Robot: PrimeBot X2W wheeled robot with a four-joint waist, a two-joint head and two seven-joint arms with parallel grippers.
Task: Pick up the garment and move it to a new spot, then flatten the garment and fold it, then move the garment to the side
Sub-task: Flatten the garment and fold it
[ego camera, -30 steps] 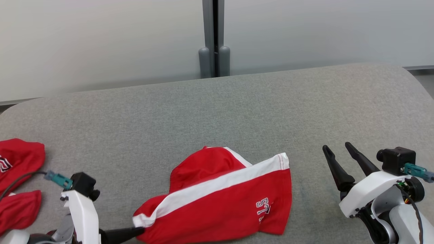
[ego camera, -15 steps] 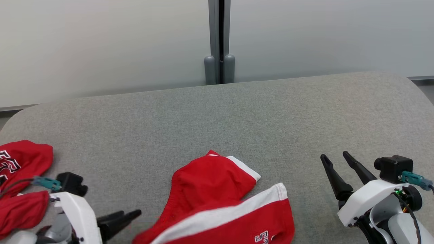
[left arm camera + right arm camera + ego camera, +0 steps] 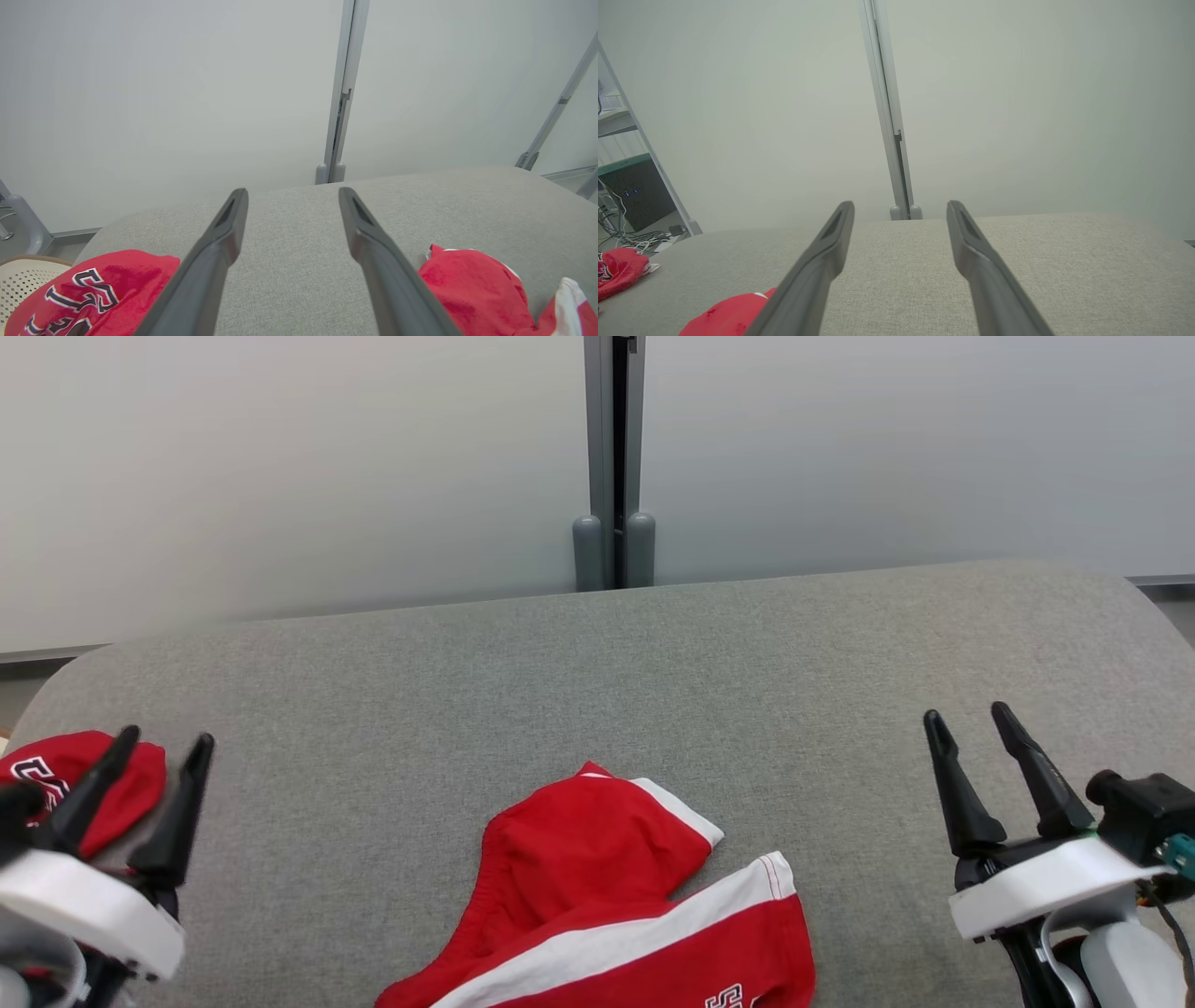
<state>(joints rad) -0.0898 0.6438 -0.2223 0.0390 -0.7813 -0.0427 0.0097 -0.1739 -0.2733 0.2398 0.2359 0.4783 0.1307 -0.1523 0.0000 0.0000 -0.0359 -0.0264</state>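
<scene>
Left gripper (image 3: pixel 168 739) and right gripper (image 3: pixel 966 713) both have their two dark fingers spread wide. They hold nothing.

The red garment (image 3: pixel 597 859) lies in a bunch on the near side of the grey table (image 3: pixel 560 672), about in the middle. The bottom of the head view cuts part of it off. Its top part is a soft red hump. A white band runs slantwise across the lower part, and a few white letters peek in at the very bottom.

No gripper touches it. The left gripper is off to its left, well apart, with its fingers pointing away toward the wall. The right gripper is off to its right, also well apart, over bare grey cloth.

A second red garment (image 3: pixel 70 751) with black and white letters sits at the left end of the table. In the head view the left gripper's fingers stand in front of it.

Just past that end of the table is a pale thing with little holes (image 3: pixel 18 275).

Behind the table is a pale wall (image 3: pixel 280 476) with a thin grey post (image 3: pixel 613 457) in the middle. The post has two round grey feet.

Far to the left in the right wrist view stands a shelf (image 3: pixel 626 196) with cables under it.
</scene>
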